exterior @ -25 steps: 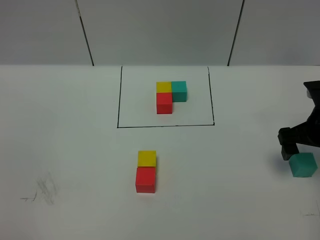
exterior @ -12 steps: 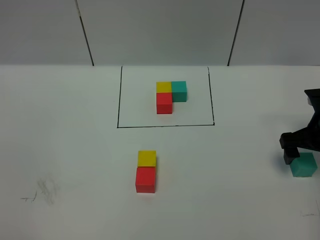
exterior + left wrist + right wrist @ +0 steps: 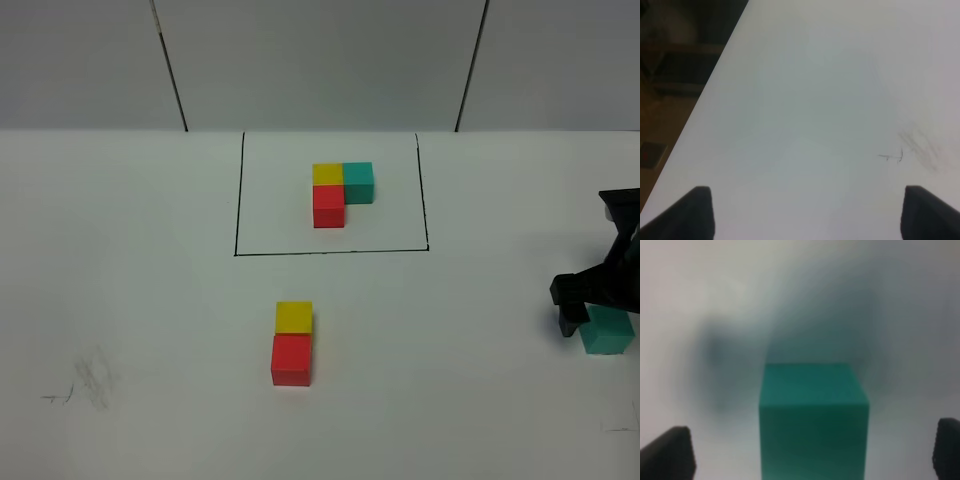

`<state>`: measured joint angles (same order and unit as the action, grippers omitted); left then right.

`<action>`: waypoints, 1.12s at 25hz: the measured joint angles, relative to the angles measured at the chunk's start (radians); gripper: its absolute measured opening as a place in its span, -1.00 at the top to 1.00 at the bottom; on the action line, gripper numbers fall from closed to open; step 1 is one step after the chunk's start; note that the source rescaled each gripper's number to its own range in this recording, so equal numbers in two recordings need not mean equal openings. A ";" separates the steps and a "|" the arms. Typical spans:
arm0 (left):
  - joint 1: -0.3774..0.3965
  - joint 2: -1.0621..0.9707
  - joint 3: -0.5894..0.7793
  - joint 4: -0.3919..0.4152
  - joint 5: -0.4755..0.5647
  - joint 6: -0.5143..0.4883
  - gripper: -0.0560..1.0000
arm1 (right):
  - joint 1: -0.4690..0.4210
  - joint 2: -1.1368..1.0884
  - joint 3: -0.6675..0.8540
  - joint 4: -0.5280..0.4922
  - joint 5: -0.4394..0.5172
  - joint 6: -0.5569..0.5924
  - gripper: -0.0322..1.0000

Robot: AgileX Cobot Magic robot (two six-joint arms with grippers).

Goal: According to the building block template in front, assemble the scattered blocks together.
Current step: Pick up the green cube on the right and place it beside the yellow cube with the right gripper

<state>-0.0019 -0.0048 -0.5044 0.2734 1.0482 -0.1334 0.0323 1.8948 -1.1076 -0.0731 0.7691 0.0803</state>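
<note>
The building block template [image 3: 342, 193] is an L of red, yellow and teal cubes inside a black drawn rectangle at the back middle. Of the scattered blocks, the yellow cube [image 3: 293, 317] touches the far side of the red cube [image 3: 291, 359] at the front middle. The teal cube [image 3: 607, 335] sits alone at the far right. My right gripper [image 3: 603, 318] is open and low over the teal cube, with one finger [image 3: 570, 310] on the cube's left. The right wrist view shows the teal cube [image 3: 813, 415] between the spread fingertips. My left gripper [image 3: 810, 215] is open and empty over bare table.
The white table [image 3: 150, 300] carries faint pencil scuffs [image 3: 85, 385] at the front left, which also show in the left wrist view [image 3: 912, 150]. The table's left edge [image 3: 715, 85] drops to a dark floor. A grey panelled wall stands behind.
My right gripper has come down and slightly left, so it now straddles the teal cube. The cubes have not visibly moved.
</note>
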 joint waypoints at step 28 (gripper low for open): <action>0.000 0.000 0.000 0.000 0.000 0.000 -0.66 | 0.000 0.010 0.041 -0.014 -0.086 0.013 -0.82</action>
<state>-0.0019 -0.0048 -0.5044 0.2734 1.0482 -0.1334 0.0323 1.9050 -1.0668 -0.0873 0.6832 0.0928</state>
